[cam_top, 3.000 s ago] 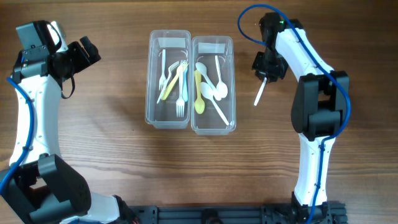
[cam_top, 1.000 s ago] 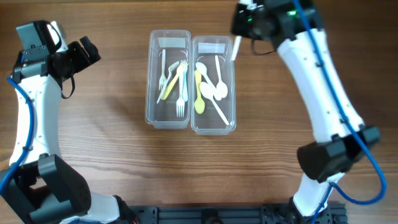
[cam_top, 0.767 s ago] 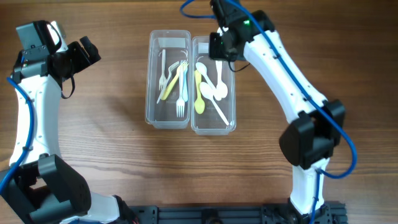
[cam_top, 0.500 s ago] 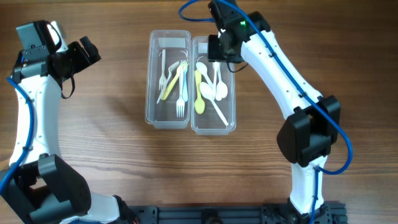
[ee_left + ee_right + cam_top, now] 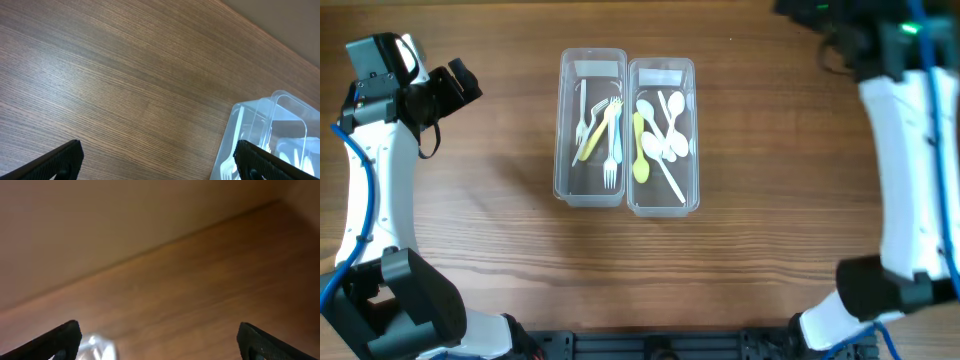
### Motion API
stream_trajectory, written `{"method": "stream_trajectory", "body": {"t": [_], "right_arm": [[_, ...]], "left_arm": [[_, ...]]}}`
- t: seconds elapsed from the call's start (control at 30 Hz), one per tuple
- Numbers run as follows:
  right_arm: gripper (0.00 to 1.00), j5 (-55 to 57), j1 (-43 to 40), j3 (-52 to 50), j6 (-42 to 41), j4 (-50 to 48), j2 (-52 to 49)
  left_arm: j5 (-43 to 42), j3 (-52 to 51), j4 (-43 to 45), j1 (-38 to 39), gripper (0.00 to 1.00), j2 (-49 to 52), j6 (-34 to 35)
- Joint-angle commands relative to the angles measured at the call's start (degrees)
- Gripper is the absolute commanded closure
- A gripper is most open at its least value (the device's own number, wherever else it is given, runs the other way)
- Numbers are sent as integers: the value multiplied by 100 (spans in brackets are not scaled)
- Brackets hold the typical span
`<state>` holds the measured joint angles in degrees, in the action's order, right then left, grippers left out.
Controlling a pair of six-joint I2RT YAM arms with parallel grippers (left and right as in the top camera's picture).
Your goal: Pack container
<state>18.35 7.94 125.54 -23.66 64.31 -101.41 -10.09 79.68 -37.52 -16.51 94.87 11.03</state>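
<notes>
From overhead, two clear plastic containers stand side by side, touching, on the far middle of the wooden table point(image 5: 480, 240). The left container point(image 5: 558, 150) holds forks point(image 5: 610, 140) in white, yellow and pale blue. The right container point(image 5: 697, 150) holds white spoons point(image 5: 667, 135), a yellow spoon point(image 5: 640, 155) and a white stick-like piece. The left gripper point(image 5: 460, 85) hangs well left of the containers. The right arm point(image 5: 900, 150) reaches to the far right corner, where its end is blurred.

In the left wrist view, the left gripper's black fingertips point(image 5: 60, 160) sit at the frame's lower corners, jaws wide apart and empty over bare wood, with a container corner at lower right.

In the right wrist view, the right gripper point(image 5: 160, 340) likewise stands open and empty above the table, facing a plain wall point(image 5: 125, 215). A blurred patch of clear plastic point(image 5: 100, 347) shows at lower left.
</notes>
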Motion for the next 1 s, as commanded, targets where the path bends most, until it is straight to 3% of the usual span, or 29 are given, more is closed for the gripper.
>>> {"method": "stream_trajectory", "body": {"t": [0.0,0.4,0.67,0.77,0.97], "right_arm": [[0,284,-153,46,181,42,103],[0,267,-155,44,190,177,63],[0,219,-203,-199,1086,-223,1381],[0,219,-205,-977,1508,-730,2107],[0,-581,-625,-5021,1598,-3340,4750]], "left_arm": [[-7,114,-2,-24,0,-144,31],[-7,114,-2,-24,0,-144,28],[-9,114,-2,-24,0,-144,31],[-7,114,-2,-24,0,-144,31],[-9,114,-2,-24,0,-144,31]]}}
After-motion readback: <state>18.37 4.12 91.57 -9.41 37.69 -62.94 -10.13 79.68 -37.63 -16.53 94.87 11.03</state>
